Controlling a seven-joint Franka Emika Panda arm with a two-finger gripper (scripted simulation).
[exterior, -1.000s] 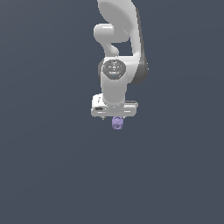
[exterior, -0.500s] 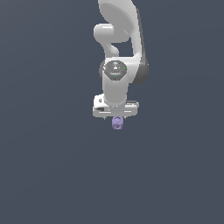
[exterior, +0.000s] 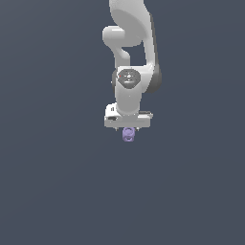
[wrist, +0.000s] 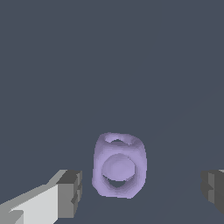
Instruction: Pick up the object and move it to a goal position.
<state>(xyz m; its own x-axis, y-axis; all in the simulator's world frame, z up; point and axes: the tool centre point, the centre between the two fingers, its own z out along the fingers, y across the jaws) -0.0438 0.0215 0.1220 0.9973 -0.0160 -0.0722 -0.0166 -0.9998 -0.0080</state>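
Note:
The object is a small lavender lump with round holes, resting on the dark grey floor straight beneath the white arm. My gripper hangs directly over it, and its white bar is wider than the object. In the wrist view the object sits between my two grey fingertips, nearer to one of them, with a gap on each side. My gripper is open and touches nothing.
A plain dark grey floor spreads all around the arm. No other object, container or edge shows in either view.
The gripper has come down a little toward the object. The object has stayed in place.

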